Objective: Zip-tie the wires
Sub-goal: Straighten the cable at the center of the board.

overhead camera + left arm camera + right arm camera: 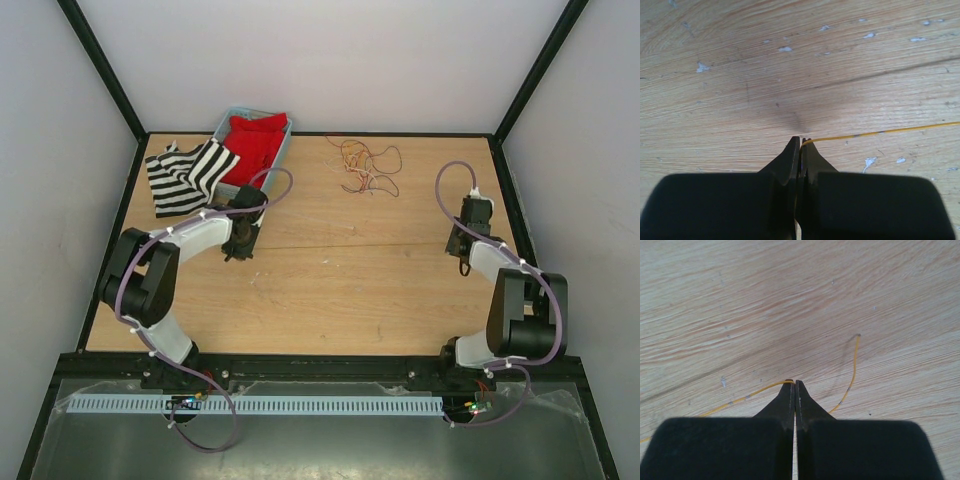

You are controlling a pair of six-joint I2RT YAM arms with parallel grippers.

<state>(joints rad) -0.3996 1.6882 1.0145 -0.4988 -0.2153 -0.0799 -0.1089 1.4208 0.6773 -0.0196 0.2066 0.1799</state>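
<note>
The wires (365,165), a loose bunch of very thin red, orange, dark and pale strands curling into loops, lie at the far middle of the pale wooden desk (330,290), well apart from both arms. One thin yellow-orange strand with dark bands (880,131) lies nearer. It looks like a wire from the same lot, though that is a judgement.

The left tool (800,140) is pinched narrow on this strand at its very tip, and the strand runs off to the right, low over the wood. The right tool (794,382) is closed tight as well. The strand reaches its tips from the left, and a short tail curls away on the right to a free end on the desk. Both probably hold the one strand, stretched across the middle of the desk, but the overhead view is too coarse to confirm it.

The step in hand seems to be laying this strand out straight across the middle of the desk. To do it well:
- Lower both arms together to the desk at matched pace.
- Allow a little slack, since a tip grip on something this thin will slip under a pull.
- Lay the strand straight on the bare wood, apart from the loops.
</note>
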